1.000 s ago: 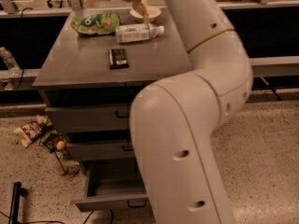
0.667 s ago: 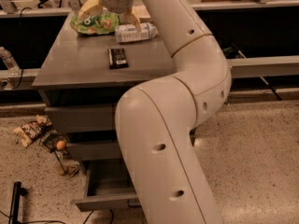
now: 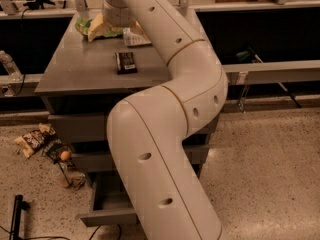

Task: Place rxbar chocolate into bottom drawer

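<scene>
Chocolate bar left on the cabinet top, bottom drawer pulled out.

The chocolate bar (image 3: 126, 62) is seen lying flat on the cabinet top (image 3: 75, 74), untouched. The gripper (image 3: 101, 25) is held at the far edge, over the green bag (image 3: 84, 25) beside the bottle (image 3: 135, 37), largely hidden by the arm (image 3: 165, 134); it is open. The bottom drawer (image 3: 107, 217) is seen open below.

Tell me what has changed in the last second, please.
The arm swung toward the picture's left; its gripper hangs over the back of the cabinet top, by the green bag. No object visibly moved: the rxbar chocolate lies where it was, the bottom drawer stays open.
</scene>
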Controlling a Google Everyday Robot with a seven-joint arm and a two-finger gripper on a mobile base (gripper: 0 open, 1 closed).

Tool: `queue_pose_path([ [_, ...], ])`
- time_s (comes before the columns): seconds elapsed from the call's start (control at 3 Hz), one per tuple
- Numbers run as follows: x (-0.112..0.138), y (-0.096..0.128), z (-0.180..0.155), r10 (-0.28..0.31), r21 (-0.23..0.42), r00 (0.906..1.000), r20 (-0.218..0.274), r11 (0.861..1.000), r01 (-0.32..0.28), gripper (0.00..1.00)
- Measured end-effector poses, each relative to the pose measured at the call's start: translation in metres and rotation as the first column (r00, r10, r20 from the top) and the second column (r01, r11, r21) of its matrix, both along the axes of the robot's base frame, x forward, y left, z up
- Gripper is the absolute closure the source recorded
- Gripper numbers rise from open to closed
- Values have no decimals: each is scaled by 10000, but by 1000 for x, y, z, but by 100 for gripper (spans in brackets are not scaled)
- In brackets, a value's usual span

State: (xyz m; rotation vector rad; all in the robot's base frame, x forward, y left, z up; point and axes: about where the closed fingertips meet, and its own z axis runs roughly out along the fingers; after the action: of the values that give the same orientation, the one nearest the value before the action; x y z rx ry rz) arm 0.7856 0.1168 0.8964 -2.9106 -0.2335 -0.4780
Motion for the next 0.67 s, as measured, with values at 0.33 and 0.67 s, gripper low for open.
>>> queue_pose_path([
  [0.33,6,-10,-17,-389,-208,9991,-183,9990,385,0],
  [0.67,8,-6,-28,-353,-364,9990,-283,9988,342,0],
])
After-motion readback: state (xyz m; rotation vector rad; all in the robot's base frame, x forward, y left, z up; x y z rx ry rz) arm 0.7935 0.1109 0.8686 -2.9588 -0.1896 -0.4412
